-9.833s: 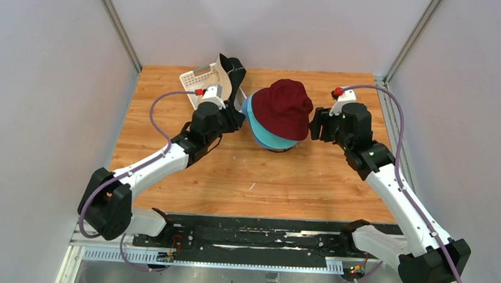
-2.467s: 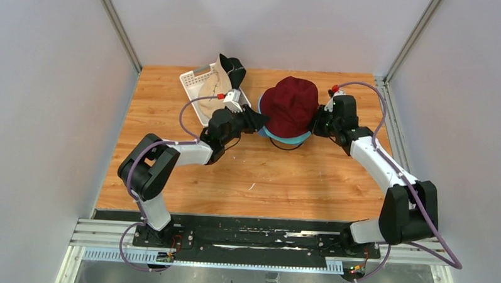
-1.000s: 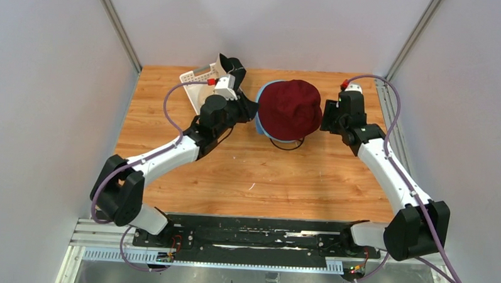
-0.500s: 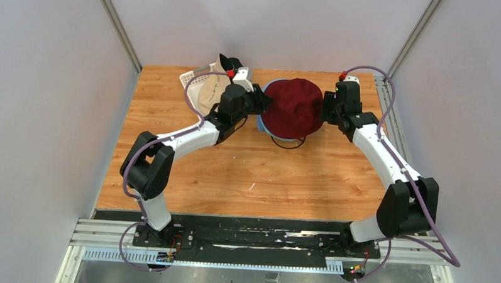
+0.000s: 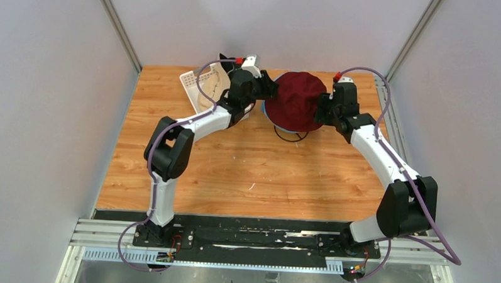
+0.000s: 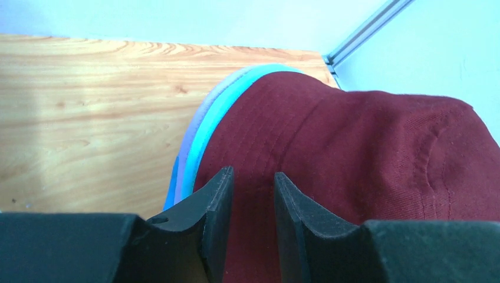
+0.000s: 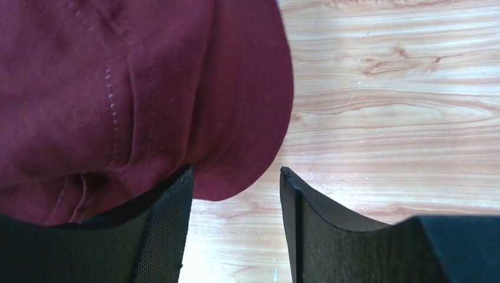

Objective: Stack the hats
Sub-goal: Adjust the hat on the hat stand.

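while the dark red hat (image 5: 296,99) sits on top of the pile at the far middle of the counter (image 5: 247,173), the overhead view has the left pincer (image 5: 265,92) at its left brim and the right pincer (image 5: 322,110) at its right brim. a thin black wire stand (image 5: 290,136) pokes out under the pile's near edge. beside the left arm, the white basket (image 5: 190,83) holds a beige hat (image 5: 207,96), not yet stacked.

from the left wrist, the fingers (image 6: 218,206) stand narrow, with dark red cloth filling the slit. whether they pinch the brim or only lie over it i cannot tell. the brims of the teal hat (image 6: 223,109), lavender hat (image 6: 184,150) and blue hat (image 6: 170,193) peek out beneath the red one, fairly well lined up.

from the right wrist, the jaws stand wide with bare wood showing between them. the red brim's edge lies behind one finger (image 7: 165,224) without being clamped.

the step looks like seating the red hat squarely. to do it well, i'd judge both sides should press down evenly, so the crown nests without dragging the soft lower brims askew or tipping the stand. the pincers should then let go cleanly before going for the beige hat.
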Robot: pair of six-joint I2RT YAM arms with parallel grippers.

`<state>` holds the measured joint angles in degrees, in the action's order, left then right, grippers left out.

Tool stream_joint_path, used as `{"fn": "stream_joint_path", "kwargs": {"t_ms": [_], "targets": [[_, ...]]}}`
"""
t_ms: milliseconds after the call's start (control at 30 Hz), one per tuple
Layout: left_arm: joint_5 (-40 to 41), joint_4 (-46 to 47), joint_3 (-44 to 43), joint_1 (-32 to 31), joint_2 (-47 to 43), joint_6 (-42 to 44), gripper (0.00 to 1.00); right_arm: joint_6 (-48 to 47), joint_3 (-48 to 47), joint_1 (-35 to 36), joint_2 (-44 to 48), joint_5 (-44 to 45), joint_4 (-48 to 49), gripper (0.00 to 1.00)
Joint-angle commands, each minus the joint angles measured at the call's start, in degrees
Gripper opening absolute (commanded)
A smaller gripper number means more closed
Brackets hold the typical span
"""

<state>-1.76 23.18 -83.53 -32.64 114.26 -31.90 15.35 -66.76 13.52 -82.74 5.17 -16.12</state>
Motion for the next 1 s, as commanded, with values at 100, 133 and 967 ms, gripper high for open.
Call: {"fn": "stream_joint_path", "kwargs": {"t_ms": [100, 133, 967], "targets": [[-6.2, -5.6, -10.9, 0.5, 8.5, 1.5, 0.36, 0.8, 1.9, 3.9, 2.4, -1.6, 1.0, 0.55], [-6.8, -5.8, -12.2, 0.7, 9.6, 1.3, 0.36, 0.8, 2.1, 4.2, 2.6, -1.6, 1.0, 0.55], [-4.5, -10.7, 1.7, 6.9, -8.1, 3.5, 0.35, -3.5, -12.1, -3.4, -1.8, 11.5, -1.9, 0.55]]}}
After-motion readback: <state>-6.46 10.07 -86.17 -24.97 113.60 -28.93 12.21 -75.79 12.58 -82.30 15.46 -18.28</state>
